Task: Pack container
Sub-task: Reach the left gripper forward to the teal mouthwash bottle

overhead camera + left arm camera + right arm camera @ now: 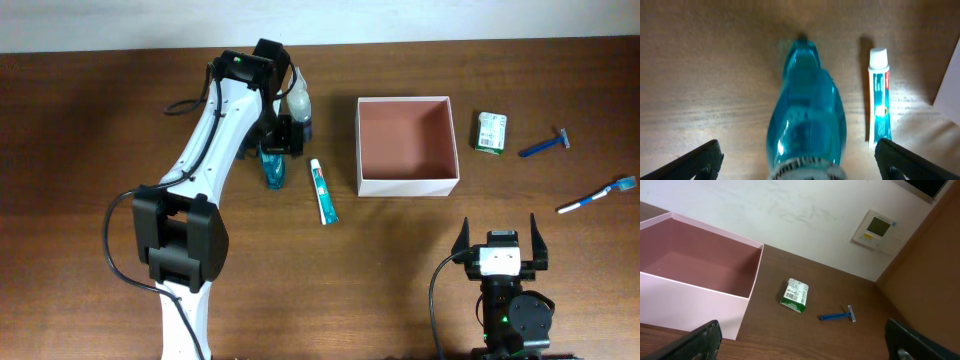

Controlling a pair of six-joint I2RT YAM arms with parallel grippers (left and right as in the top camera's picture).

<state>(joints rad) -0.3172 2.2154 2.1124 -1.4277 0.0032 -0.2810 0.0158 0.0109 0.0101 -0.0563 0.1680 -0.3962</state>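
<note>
The container [407, 186], a square shallow box with white walls and a reddish-brown inside, sits right of centre and looks empty; it also shows in the right wrist view [700, 307]. A clear blue bottle [273, 170] lies on the table to its left. My left gripper [799, 162] is open, its fingers on either side of the blue bottle [807, 117] and apart from it. A toothpaste tube [323, 190] lies next to the bottle, also in the left wrist view [879, 97]. My right gripper [501, 240] is open and empty near the front edge.
A green-and-white packet [490, 132], a blue razor [544, 146] and a toothbrush [597, 195] lie right of the container. The packet [795, 296] and razor [839, 315] show in the right wrist view. A white object [297, 100] sits by the left wrist.
</note>
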